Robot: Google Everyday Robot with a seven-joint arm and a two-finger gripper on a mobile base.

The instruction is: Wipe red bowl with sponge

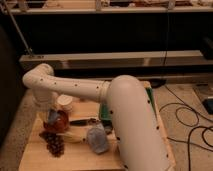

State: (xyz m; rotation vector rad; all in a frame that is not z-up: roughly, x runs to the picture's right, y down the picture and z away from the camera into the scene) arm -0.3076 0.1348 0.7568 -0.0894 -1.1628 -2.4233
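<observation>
White jointed robot arm [125, 120] fills lower right, reaching left across light wooden table [75, 157]. Gripper [52, 114] points down at left of frame, over glossy round red bowl [60, 124] on table's left part. Small pale blue-grey sponge [50, 119] at gripper tip, above bowl's rim. Grip state: cannot tell. Crumpled grey-blue cloth lump [97, 140] lies lower centre.

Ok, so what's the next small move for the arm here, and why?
Probably a short sweep of the sponge around the inside of the red bowl. The gripper is up above the bowl's left rim, and the sponge seems to be above the bowl.
</observation>
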